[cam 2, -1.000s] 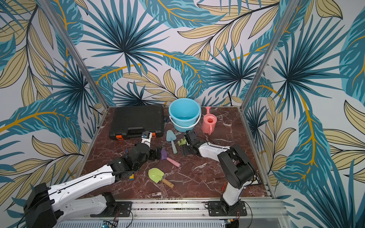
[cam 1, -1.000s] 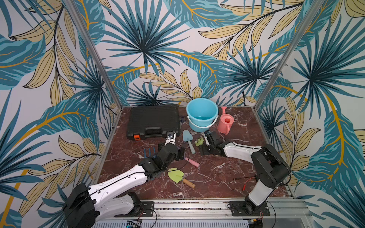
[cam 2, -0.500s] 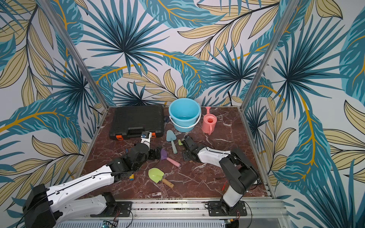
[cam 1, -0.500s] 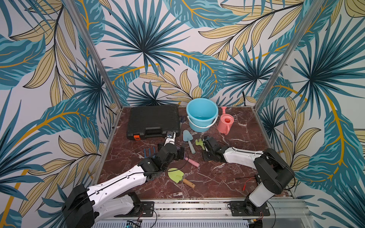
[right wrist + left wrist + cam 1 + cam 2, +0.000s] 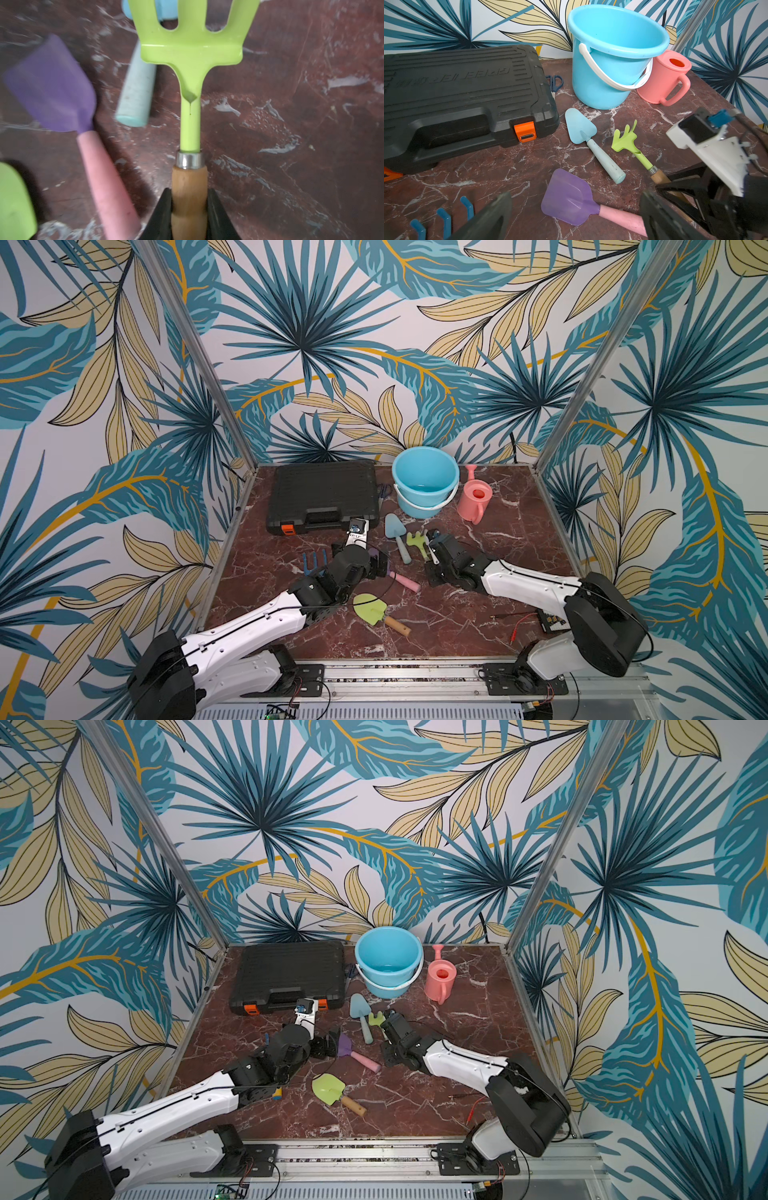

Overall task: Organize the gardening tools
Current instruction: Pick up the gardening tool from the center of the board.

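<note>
R claw (image 5: pixel 189 196) pinches rake (image 5: pixel 190 52) by its wood end. Lift slow & straight so it won't bump the trowel (image 5: pixel 136 93). L claw (image 5: pixel 573 200) wide, empty.

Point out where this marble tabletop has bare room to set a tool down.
Free: the right side of the red marble tabletop, between the pink plastic watering can and the table edge; also the front strip right of the green wooden-handled shovel. Crowded: the centre, where light blue trowel, green rake and purple scoop cluster.
</note>
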Controlling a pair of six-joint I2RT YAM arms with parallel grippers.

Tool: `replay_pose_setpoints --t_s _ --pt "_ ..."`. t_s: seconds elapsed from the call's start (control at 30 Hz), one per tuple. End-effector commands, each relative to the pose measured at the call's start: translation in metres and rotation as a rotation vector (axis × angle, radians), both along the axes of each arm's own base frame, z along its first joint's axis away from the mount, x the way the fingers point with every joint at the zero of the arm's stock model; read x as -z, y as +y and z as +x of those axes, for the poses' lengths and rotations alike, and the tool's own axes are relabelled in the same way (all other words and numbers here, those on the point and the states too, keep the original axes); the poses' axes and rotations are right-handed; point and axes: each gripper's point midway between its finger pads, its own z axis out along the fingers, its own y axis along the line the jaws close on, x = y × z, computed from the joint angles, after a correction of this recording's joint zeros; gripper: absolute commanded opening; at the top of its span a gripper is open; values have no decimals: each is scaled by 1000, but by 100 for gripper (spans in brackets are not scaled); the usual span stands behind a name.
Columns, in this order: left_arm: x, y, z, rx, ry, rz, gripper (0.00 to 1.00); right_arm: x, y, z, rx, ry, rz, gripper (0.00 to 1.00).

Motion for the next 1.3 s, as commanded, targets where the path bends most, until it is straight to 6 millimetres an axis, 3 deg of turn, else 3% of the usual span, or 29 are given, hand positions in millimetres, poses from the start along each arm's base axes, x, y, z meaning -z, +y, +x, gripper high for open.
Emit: replay_pose_setpoints --t_s 0.0,0.1,0.23,0.43,0.6,0.67,0.93,1.03,1.27 --pt "-23 -16 3 50 -21 -82 100 -23 10 -9 -60 -84 40 0" --pt "-37 -37 0 128 -10 -181 99 -32 14 -16 -90 -144 58 0" --pt "-54 -64 0 214 -15 -290 91 -43 18 -23 -117 -187 81 0" --pt "-43 -87 19 200 44 -344 78 -55 19 -33 -127 -228 111 0" --pt "-32 -108 21 240 115 -440 69 -66 13 -35 -104 -267 148 0" --pt "-30 -113 22 246 129 -488 62 -69 11 -35 -93 -278 156 0" --pt "-19 -117 33 252 185 -648 52 -75 10 -38 -96 -292 184 0" --pt "-16 -119 37 264 207 -714 52 -75 8 -37 -87 -298 179 0" --pt "-8 -115 35 248 229 -684 53 -72 2 -33 -52 -303 149 0"
